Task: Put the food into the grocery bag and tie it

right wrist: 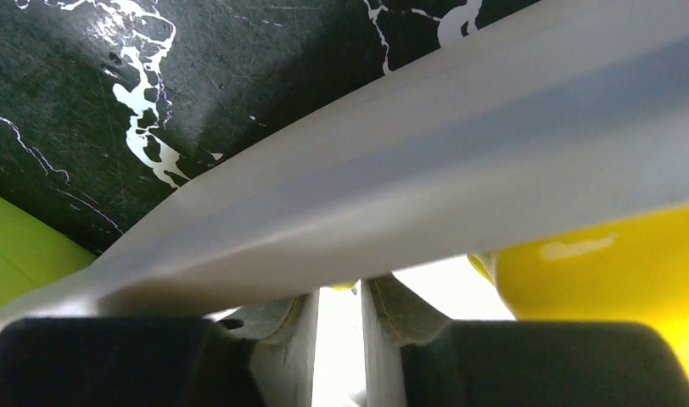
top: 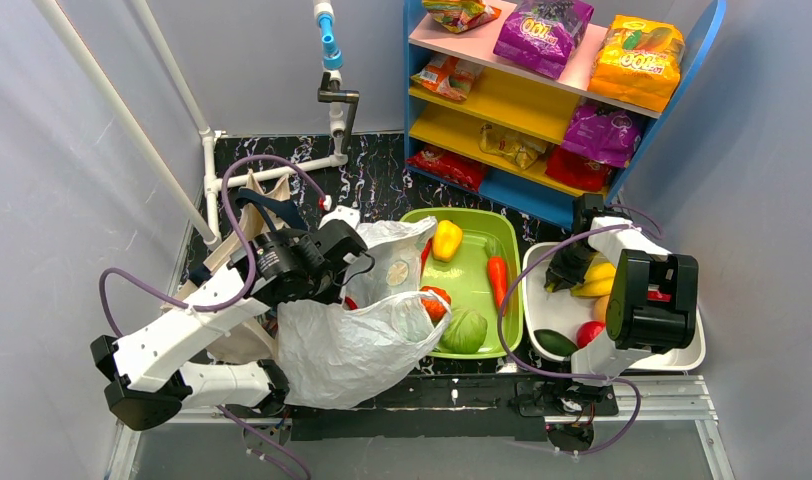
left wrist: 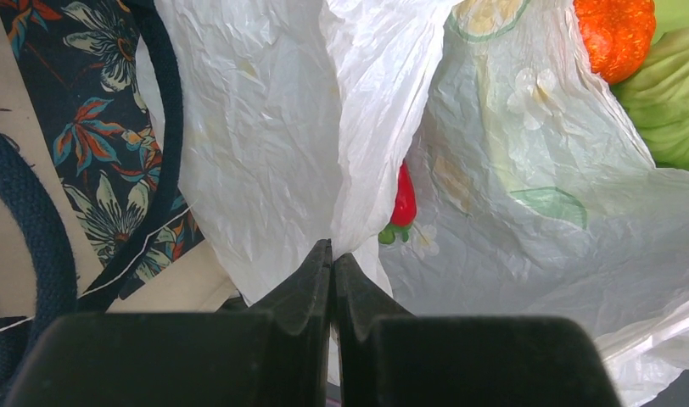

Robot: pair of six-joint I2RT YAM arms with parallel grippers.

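Note:
The white plastic grocery bag [top: 352, 350] lies crumpled at front left, and my left gripper [top: 365, 275] is shut on a fold near its mouth. In the left wrist view the black jaws [left wrist: 333, 252] meet on the bag's film [left wrist: 265, 153]; a small red piece of food [left wrist: 403, 199] shows inside. My right gripper [top: 567, 268] reaches down into the white tray [top: 542, 310] beside the yellow banana [top: 595, 278]. Its fingertips [right wrist: 339, 292] stand a narrow gap apart below the tray rim [right wrist: 409, 153], the banana [right wrist: 613, 271] just to their right. Purple [top: 542, 30] and orange-yellow [top: 637, 60] snack packets sit on the shelf.
A green tray [top: 469, 268] between bag and white tray holds a yellow pepper [top: 446, 240], carrot [top: 497, 280], cabbage [top: 464, 330] and an orange-red piece [top: 434, 300]. A red fruit [top: 589, 332] and dark green item [top: 555, 343] share the white tray. A floral tote [left wrist: 112, 153] lies to the left of the bag.

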